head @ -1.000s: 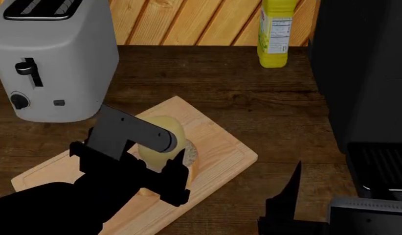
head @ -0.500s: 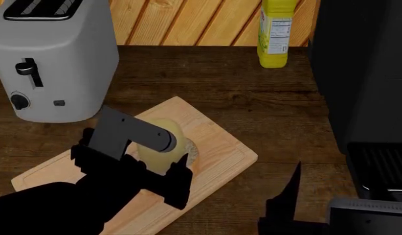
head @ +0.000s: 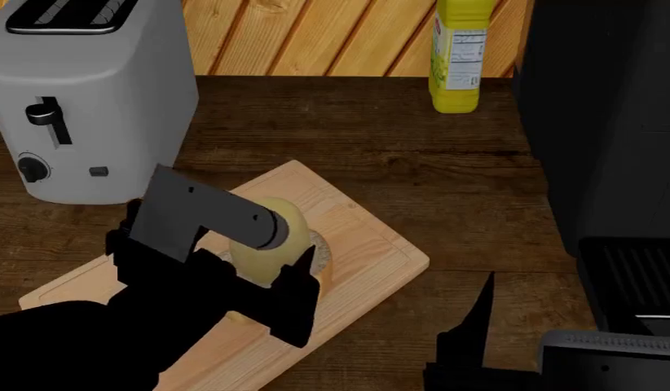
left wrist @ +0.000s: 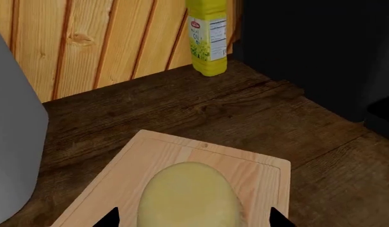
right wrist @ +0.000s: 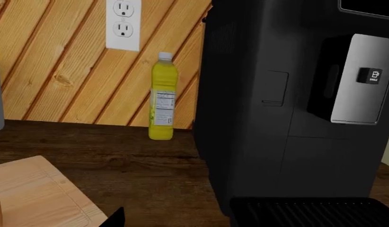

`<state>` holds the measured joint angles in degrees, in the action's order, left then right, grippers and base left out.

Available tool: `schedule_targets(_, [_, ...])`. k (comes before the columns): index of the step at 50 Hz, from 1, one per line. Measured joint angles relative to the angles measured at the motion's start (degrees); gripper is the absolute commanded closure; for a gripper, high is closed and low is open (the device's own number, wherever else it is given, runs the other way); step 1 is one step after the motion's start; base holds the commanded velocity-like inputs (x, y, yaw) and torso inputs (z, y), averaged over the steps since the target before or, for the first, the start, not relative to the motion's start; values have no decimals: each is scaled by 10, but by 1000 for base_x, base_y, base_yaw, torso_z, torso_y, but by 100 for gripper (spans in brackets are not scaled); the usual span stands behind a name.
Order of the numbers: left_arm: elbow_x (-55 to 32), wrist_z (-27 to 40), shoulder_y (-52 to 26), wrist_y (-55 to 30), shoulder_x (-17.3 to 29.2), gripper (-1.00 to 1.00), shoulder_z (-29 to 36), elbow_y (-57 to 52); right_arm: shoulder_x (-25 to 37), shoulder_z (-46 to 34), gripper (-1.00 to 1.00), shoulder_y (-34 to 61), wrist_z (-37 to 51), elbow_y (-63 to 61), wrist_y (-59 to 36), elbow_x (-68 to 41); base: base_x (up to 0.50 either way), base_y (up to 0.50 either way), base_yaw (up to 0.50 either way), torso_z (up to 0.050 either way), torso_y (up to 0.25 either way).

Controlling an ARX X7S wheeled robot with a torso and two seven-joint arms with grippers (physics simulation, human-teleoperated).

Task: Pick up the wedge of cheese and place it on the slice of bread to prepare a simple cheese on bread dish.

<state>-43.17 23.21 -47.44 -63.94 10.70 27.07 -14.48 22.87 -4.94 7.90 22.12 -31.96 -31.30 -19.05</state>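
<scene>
Pale yellow and smooth, the wedge of cheese (head: 272,238) is sitting on top of the slice of bread (head: 318,259), whose speckled crumb and brown crust are peeking out at the cheese's four o'clock side. Both are lying near the middle of the wooden cutting board (head: 363,236), on the dark wooden counter (head: 422,171). The left gripper (head: 264,273) is hanging over the cheese from seven o'clock, its black fingers (left wrist: 278,218) standing wide apart on either side of the lump in the left wrist view, with gaps showing and nothing clamped. The right gripper (head: 465,342) is showing only as a dark blade at five o'clock, off the board; whether it is spread or closed I cannot tell. At eleven o'clock the grey toaster (head: 90,98) is standing, at one o'clock the yellow labelled bottle (head: 461,57), and at three o'clock the black coffee machine (head: 607,122).
</scene>
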Motion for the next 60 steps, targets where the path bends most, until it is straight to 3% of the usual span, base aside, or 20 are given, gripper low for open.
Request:
schedule_targets(20, [-114,80,-50,-125,-2,-100,-90,-117,4,4,-100,0,3,-6,-2,-6,0,0,0,0,0])
schedule_targets(33, [-248,196,-80,-211,2,-100,-195,-172,11,8,-100,5,4,-13,-9,-11,0,0,0,0,0])
schedule_targets(44, [-426,357,-96,-219,46,-100,-246,-196,18,9,-100,22,6,-23,-27,-17,0,0,0,0,0])
schedule_targets(60, [-593,519,-92,-167,145,-100,-288,-261,29,13,-100,41,10,-45,-55,-28,0,0,0,0,0])
